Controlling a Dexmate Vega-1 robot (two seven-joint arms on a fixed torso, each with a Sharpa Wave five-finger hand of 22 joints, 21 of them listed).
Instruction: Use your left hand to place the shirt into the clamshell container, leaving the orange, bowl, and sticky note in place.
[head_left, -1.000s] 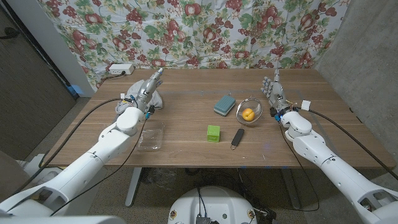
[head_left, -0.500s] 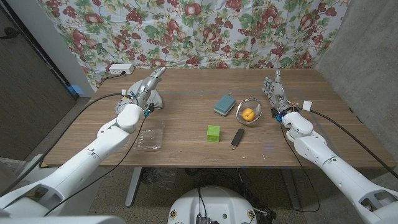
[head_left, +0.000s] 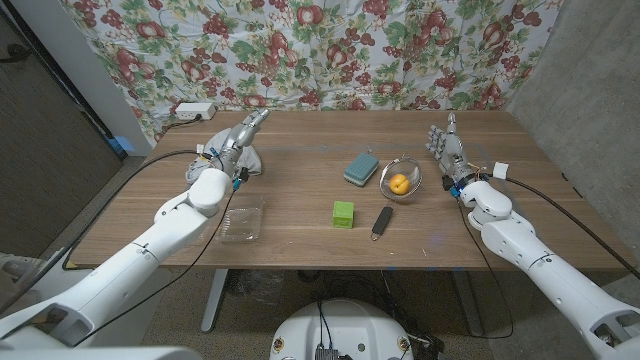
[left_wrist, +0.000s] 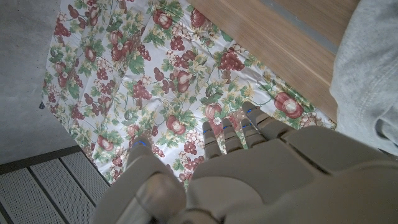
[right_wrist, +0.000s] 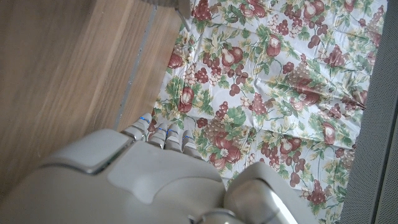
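My left hand (head_left: 236, 138) hovers over the grey shirt (head_left: 243, 158) at the upper left of the surface (head_left: 300, 225), fingers stretched out and holding nothing. The clamshell container (head_left: 243, 220) lies open lower down, near the front edge. If I close too shallow I may pinch one fold only, and the shirt could trail out and drag the light container (it looks easy to shove). My forearm hides most of the cloth, so I cannot tell how it is bunched. My right hand (head_left: 447, 152) stands open beside the bowl (head_left: 400, 180) with the orange (head_left: 399, 184); a twitch there would not knock it.
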